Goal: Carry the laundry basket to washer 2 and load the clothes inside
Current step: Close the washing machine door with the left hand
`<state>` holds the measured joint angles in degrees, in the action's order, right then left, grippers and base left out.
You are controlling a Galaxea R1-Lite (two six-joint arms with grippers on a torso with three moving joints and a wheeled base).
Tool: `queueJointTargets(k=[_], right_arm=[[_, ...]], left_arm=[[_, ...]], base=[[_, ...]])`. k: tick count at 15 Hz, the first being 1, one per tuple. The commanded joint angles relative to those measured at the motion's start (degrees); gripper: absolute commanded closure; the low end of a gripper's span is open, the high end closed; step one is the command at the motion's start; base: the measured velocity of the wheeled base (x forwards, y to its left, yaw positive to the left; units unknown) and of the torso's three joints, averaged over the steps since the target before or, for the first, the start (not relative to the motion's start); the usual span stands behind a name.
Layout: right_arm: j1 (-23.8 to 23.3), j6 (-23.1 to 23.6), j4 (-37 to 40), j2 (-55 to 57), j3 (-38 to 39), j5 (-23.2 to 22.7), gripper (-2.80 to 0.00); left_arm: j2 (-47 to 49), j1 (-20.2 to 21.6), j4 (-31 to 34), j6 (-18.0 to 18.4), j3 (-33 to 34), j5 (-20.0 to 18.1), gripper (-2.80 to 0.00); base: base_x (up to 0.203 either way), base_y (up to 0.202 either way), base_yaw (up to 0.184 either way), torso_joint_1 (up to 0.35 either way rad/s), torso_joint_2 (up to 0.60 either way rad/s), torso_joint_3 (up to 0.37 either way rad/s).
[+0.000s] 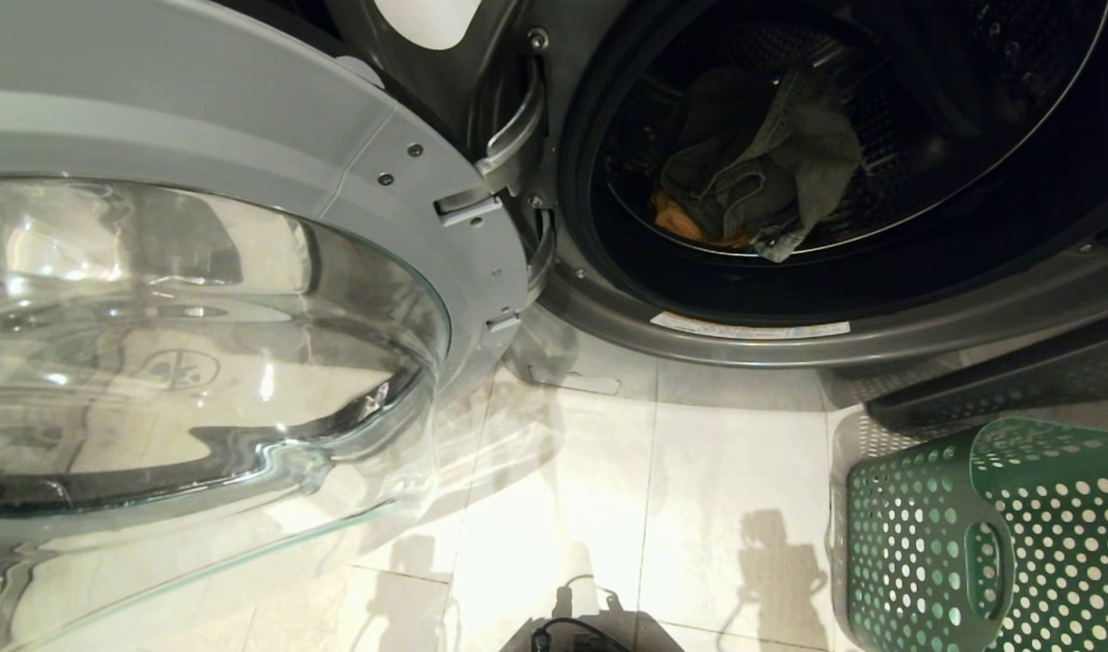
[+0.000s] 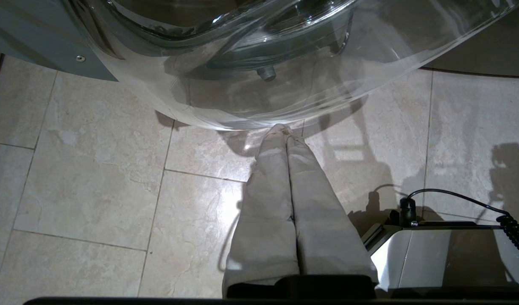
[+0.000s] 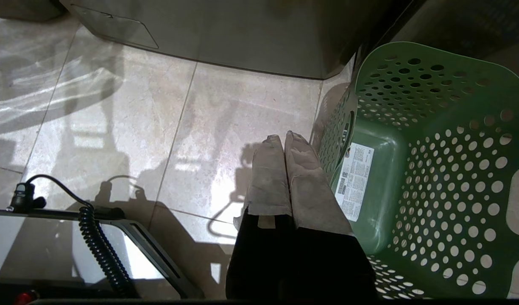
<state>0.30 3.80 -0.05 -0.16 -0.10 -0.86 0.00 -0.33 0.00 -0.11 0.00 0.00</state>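
Both the left end effector (image 2: pixel 285 129) and right end effector (image 3: pixel 283 137) are hanging pressed together while the clothes (image 1: pixel 758 172) are lying inside the washer (image 1: pixel 789 340) beside the laundry basket (image 1: pixel 988 534).

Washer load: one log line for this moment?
clothes in drum | door open | laundry basket empty | left gripper shut | right gripper shut

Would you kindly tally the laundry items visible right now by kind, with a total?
Washers with the door open: 1
Laundry baskets, green and empty: 1
Garments visible in the drum: 2, one grey, one orange-looking edge beneath it
Total: 4
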Motion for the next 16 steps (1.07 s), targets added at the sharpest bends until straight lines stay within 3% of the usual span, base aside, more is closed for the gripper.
queueJointTargets(k=[1,16], right_arm=[[0.05,-0.45,0.14,0.25,0.1,0.15,0.0],[0.05,-0.2,0.14,0.25,0.1,0.68,0.0]], left_arm=[[0.09,-0.02,0.0,0.02,0.0,0.0,0.0],[0.09,0.02,0.0,0.11,0.0,0.0,0.0]], base=[[0.0,0.0,0.0,0.0,0.0,0.0],[0.0,0.0,0.0,0.0,0.0,0.0]])
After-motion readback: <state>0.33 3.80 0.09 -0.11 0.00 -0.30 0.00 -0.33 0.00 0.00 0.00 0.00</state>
